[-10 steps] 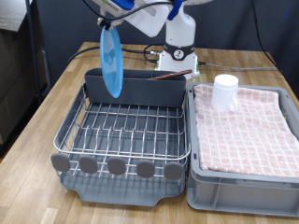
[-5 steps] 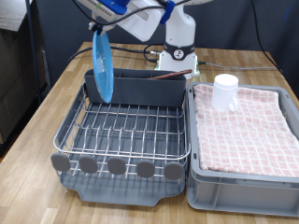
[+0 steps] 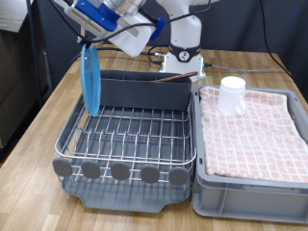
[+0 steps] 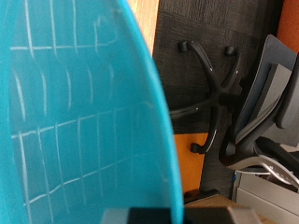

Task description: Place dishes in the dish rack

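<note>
My end effector (image 3: 93, 40) gripped the light-blue plate (image 3: 91, 79) by its top edge. The plate hung on its edge over the far left corner of the dish rack (image 3: 125, 135), just beside the grey cutlery bin (image 3: 144, 92). A wooden spoon (image 3: 174, 78) stuck out of that bin. To the right, the white mug (image 3: 231, 94) stood on the pink-checked cloth (image 3: 255, 135) in the grey crate (image 3: 250, 192). Both sat on the wooden desk (image 3: 38, 135).
</note>
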You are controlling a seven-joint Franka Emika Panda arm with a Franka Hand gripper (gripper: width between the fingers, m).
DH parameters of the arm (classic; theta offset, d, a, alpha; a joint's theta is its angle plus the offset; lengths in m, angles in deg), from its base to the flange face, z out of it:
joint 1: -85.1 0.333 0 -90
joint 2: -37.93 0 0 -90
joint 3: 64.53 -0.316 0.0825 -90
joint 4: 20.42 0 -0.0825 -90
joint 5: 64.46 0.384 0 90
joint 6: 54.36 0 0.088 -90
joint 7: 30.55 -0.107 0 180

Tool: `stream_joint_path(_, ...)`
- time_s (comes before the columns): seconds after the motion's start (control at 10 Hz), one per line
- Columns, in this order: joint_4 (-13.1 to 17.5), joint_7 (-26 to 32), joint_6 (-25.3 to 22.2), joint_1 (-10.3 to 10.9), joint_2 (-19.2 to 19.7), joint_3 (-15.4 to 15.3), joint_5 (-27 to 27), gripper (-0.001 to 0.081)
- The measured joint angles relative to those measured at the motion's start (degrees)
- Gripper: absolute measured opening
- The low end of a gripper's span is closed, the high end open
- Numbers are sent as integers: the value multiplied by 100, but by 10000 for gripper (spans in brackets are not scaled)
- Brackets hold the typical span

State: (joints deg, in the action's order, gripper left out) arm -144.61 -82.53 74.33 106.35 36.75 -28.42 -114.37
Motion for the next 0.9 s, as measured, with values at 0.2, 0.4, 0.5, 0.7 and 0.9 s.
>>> stream_joint_path(0.2, -34, 16, 317, -18, 178, 117, -5, 19)
stream_joint_path(0.4, -110, 16, 608, -42, 355, 217, -4, 19)
stream_joint_path(0.5, -142, 16, 740, -61, 442, 250, -4, 19)
stream_joint_path(0.7, -206, 3, 965, -91, 594, 306, -4, 19)
stream_joint_path(0.9, -260, -19, 1125, -105, 714, 357, -4, 19)
